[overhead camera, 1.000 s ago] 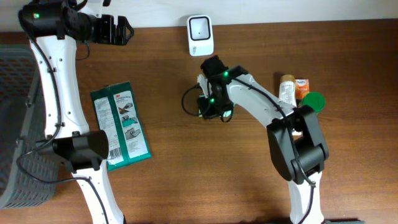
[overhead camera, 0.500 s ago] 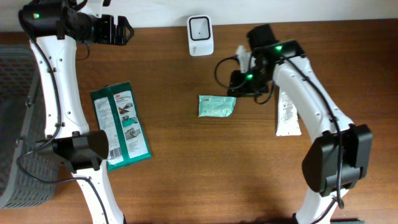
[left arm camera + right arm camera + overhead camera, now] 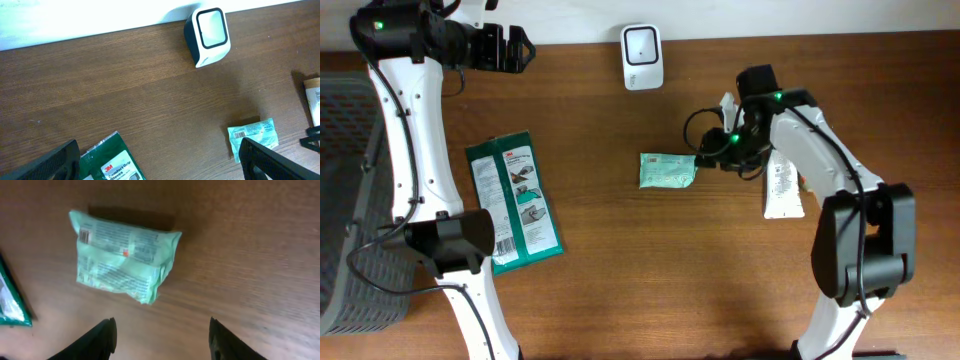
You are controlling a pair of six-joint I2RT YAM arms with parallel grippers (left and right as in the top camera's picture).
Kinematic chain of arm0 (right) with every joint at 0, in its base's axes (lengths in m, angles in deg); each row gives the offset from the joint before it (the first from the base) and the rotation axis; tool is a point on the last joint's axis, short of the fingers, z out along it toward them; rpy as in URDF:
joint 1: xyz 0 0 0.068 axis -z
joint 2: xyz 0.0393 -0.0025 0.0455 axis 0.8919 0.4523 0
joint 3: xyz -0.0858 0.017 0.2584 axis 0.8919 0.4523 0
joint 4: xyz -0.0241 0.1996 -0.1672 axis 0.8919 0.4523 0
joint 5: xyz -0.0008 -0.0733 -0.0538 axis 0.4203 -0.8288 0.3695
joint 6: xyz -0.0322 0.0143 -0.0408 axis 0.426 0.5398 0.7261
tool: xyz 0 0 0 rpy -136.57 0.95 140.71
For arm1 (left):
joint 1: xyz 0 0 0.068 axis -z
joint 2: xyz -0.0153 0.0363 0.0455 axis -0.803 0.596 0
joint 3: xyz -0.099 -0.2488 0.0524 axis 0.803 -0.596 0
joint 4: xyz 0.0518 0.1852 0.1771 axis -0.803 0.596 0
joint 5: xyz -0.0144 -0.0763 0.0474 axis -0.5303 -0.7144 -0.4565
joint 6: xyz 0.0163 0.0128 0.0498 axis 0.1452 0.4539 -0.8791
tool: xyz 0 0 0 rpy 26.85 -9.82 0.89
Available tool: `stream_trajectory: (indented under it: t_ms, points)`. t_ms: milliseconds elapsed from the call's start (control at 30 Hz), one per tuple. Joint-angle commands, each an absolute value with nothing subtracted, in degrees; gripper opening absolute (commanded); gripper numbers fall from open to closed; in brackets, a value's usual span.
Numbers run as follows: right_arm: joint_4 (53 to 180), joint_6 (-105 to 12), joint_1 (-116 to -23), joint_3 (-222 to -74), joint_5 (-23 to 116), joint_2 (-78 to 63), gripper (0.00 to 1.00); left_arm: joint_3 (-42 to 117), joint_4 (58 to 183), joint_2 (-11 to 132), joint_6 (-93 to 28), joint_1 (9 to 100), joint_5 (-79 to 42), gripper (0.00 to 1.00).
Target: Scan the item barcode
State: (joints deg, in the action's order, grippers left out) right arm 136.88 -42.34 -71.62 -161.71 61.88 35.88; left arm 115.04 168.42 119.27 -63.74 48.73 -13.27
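**Both jaws apart, nothing held**

My left arm [image 3: 415, 150] stretches up to the far left corner, the left gripper [image 3: 518, 48] pointing right with its jaws spread wide. My right arm [image 3: 815, 165] bends in toward the middle, the right gripper [image 3: 161, 330] aimed left, jaws parted and empty.

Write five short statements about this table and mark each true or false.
1. The light green packet lies on the table, touched by neither tool. True.
2. The right tool is shut on the packet. False: its fingers stand apart, nothing between them.
3. The scanner stands near the table's far edge. True.
4. The dark green 3M pack sits in the basket. False: it lies on the table beside the basket.
5. The left tool holds the tube. False: it is open and empty; the white tube lies on the table.
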Motion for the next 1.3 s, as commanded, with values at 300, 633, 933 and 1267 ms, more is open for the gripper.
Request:
stream_trajectory:
  t_ms: [300,633,933,1267]
  points:
    - [111.11,-59.17,-72.50,-146.69,69.09,36.76,0.57,115.48,168.48,118.70,-64.64,48.35,-13.89,0.99]
    - [105.84,-62.10,-75.84,-146.58,71.85,43.90,0.53,115.48,168.48,118.70,-64.64,48.35,-13.89,0.99]
    - [103.57,-61.25,-75.86,-146.58,74.21,44.80,0.04,115.48,168.48,118.70,-64.64,48.35,-13.89,0.99]
    - [105.04,-52.42,-73.28,-148.29,84.55,31.60,0.04,115.48,168.48,118.70,-64.64,48.35,-13.86,0.99]
